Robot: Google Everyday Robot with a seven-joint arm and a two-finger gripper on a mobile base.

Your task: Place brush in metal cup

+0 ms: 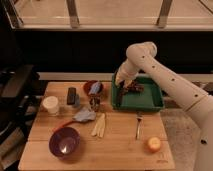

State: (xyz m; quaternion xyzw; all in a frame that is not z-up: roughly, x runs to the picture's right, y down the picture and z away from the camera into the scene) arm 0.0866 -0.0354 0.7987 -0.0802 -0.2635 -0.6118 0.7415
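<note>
The table [115,147] is carrying a green tray [150,102] at its right rear, and the white arm [165,80] is reaching in from the right, hanging its gripper [126,86] over the tray's left half. The metal cup [94,103] is standing left of the tray, just in front of a red bowl [89,88]. The brush [135,88] is showing as a dark streak right beside the gripper, above the tray; whether the gripper is clamping it, I cannot tell.

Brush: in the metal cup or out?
Out: the brush is at the gripper over the green tray, apart from the metal cup.
</note>
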